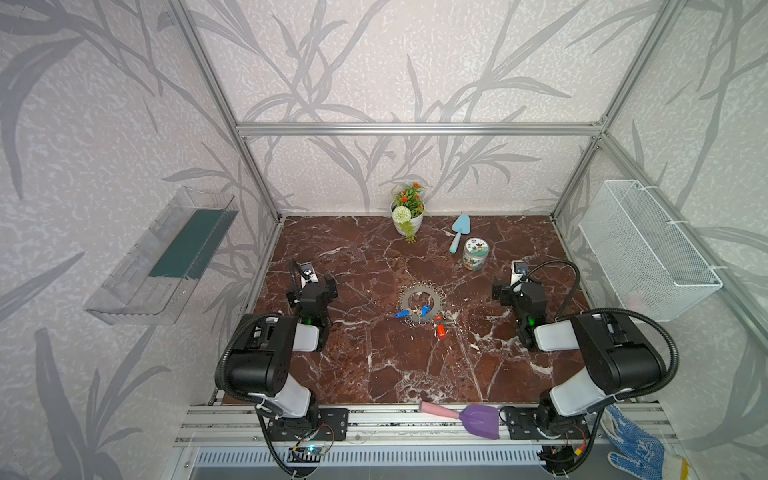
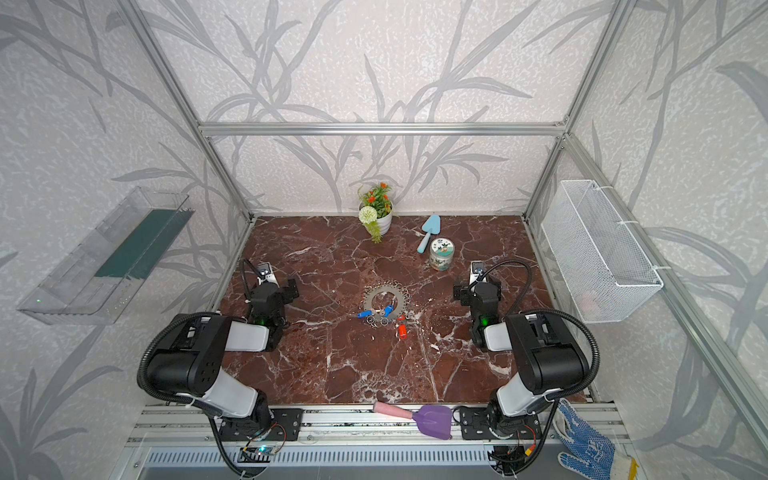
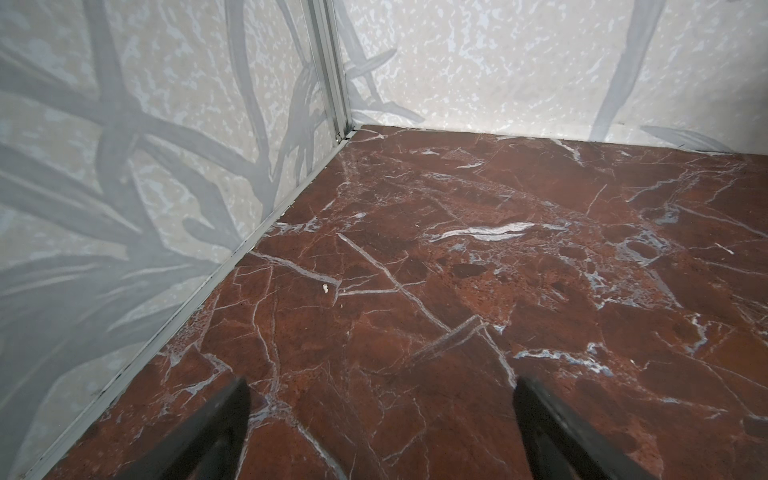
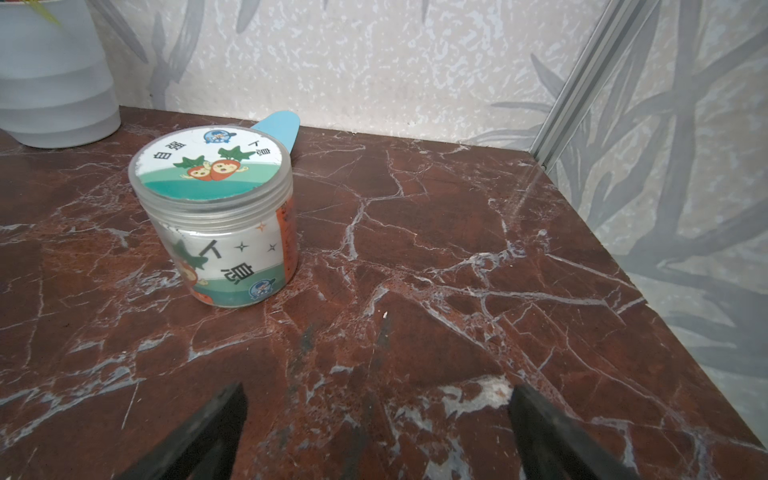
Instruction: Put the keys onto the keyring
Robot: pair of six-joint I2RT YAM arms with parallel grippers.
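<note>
The keyring (image 1: 406,297) (image 2: 369,300), a flat grey ring plate edged with small wire rings, lies mid-table on the red marble in both top views. At its near edge lie two blue-headed keys (image 1: 401,314) (image 1: 424,309) (image 2: 364,314). An orange-red key (image 1: 441,330) (image 2: 402,330) rests just off the plate to the right. My left gripper (image 1: 312,291) (image 2: 270,293) (image 3: 380,395) is open over bare marble, well left of the keyring. The right gripper (image 1: 519,293) (image 2: 478,293) (image 4: 377,392) is open and empty, well right of it. Neither wrist view shows keys or keyring.
At the back stand a white flower pot (image 1: 408,218) (image 4: 54,83), a light blue trowel (image 1: 459,232) (image 4: 278,129) and a printed jar (image 1: 475,253) (image 4: 216,216). A purple scoop (image 1: 478,419) lies on the front rail. A clear shelf (image 1: 166,257) and a wire basket (image 1: 648,249) hang on the side walls.
</note>
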